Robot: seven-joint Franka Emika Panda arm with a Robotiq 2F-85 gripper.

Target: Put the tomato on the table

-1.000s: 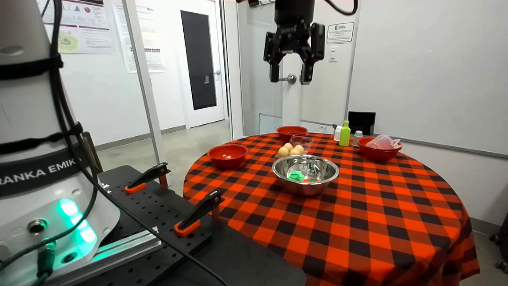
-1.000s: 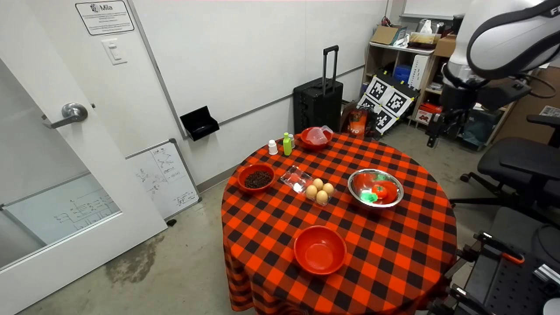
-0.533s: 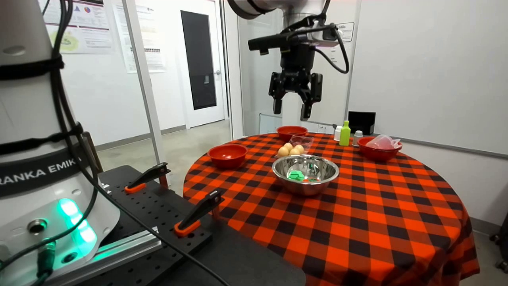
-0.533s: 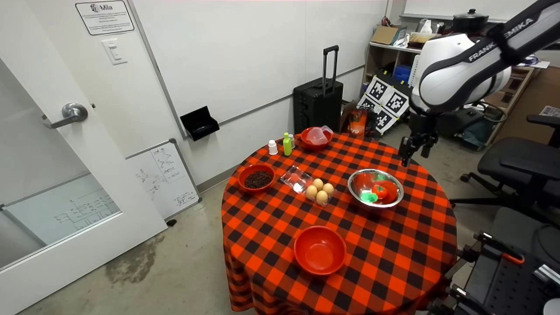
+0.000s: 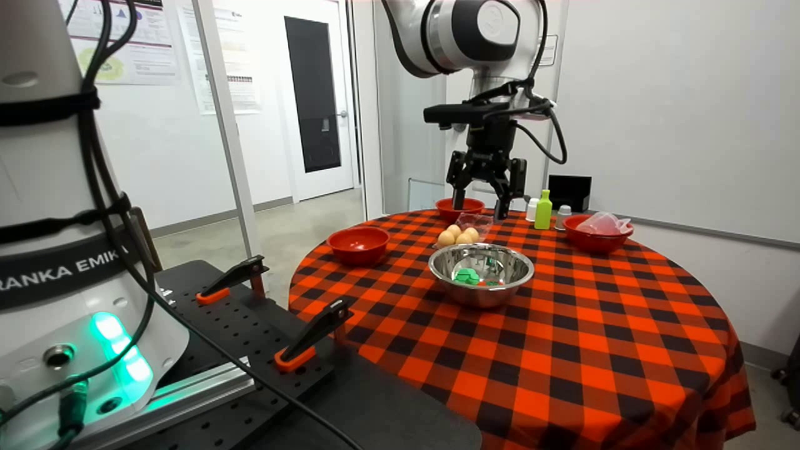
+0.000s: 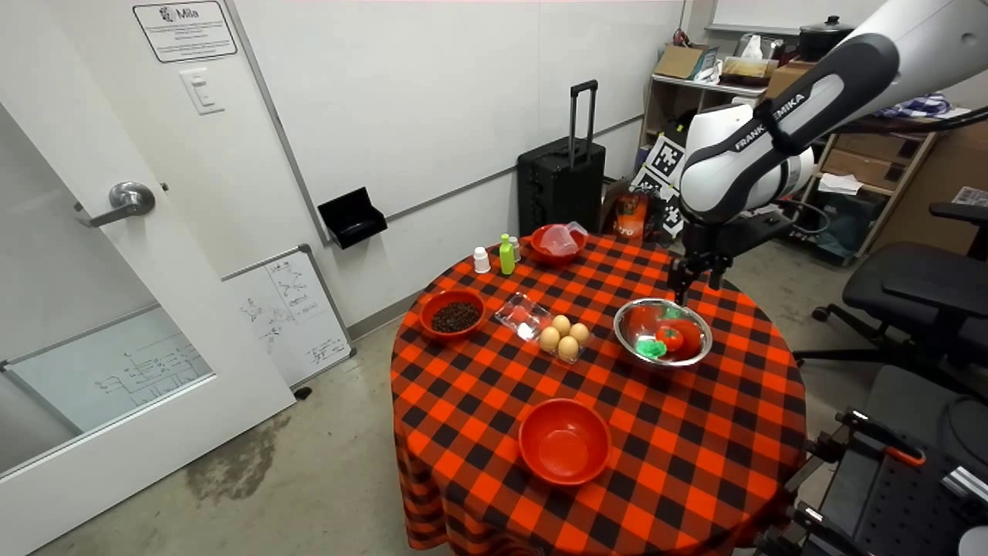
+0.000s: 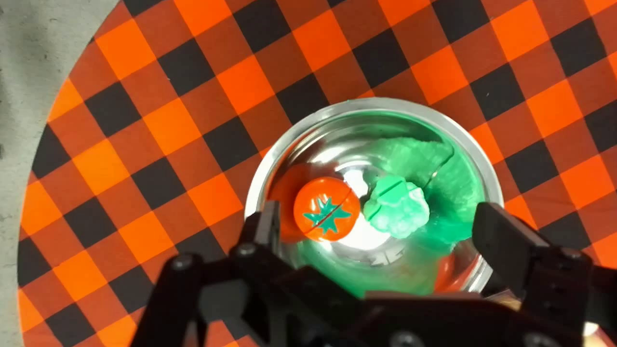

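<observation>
Presumably so it can straddle the tomato [image 7: 327, 209] inside, the gripper [image 5: 480, 210] points down above the bowl [image 5: 481, 299], its fingers [image 7: 506, 241] spread wide with nothing held.

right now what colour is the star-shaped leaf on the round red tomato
Bluish green; the leaf shows best in the wrist view.

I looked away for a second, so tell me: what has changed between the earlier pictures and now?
The gripper has come down toward the metal bowl, its jaws open. Nothing was taken hold of or let go. The tomato and green piece stay in that bowl; the eggs and red bowls are where they were.
</observation>
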